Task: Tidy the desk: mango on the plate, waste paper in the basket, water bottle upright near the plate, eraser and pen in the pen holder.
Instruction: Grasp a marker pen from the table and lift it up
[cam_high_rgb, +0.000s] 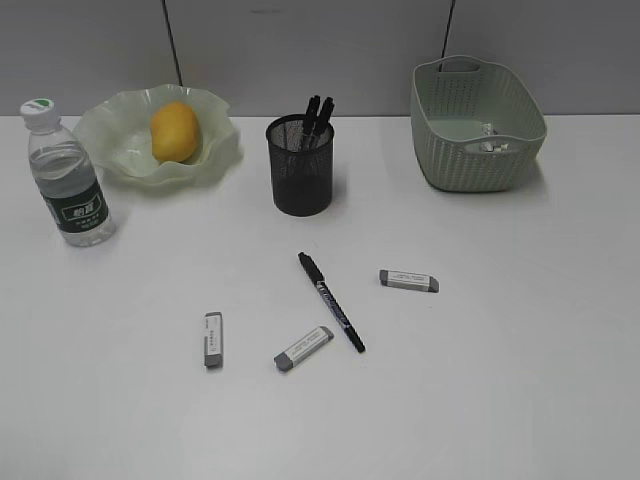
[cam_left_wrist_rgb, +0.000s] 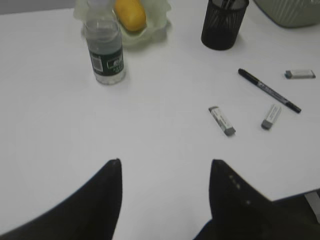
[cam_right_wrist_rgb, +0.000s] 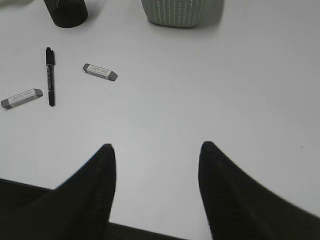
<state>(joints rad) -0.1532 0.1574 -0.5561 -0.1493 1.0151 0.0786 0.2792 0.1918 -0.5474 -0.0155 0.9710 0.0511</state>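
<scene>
The loose pen (cam_high_rgb: 331, 302) lies flat on the white bench (cam_high_rgb: 500, 400), near the centre and in front of the pen holder (cam_high_rgb: 300, 165). Its long axis runs diagonally: the capped end points toward the back left, the other end toward the front right.

Erasers, count three, all lying flat on the bench:
- One eraser (cam_high_rgb: 213, 339) left of the pen, long axis running roughly front to back.
- One eraser (cam_high_rgb: 303, 348) just beside the pen's front end, lying at a slant, not touching it.
- One eraser (cam_high_rgb: 408, 281) right of the pen, long axis nearly left to right.

Containers:
- Pen holder: upright, with dark pens (cam_high_rgb: 318, 112) sticking out of the top, leaning right. Their exact count cannot be told.
- Plate (cam_high_rgb: 120, 135), back left: holds one mango (cam_high_rgb: 174, 131), long axis roughly upright.
- Basket (cam_high_rgb: 476, 125), back right: holds white waste paper (cam_high_rgb: 492, 140) against its front inner wall.

Water bottle (cam_high_rgb: 66, 175), count one: standing upright, cap on top, just left of the plate.

Left hand (cam_left_wrist_rgb: 165, 167): fingers spread wide, holding nothing, above bare bench. Right hand (cam_right_wrist_rgb: 156, 150): fingers spread wide, holding nothing, above bare bench.
</scene>
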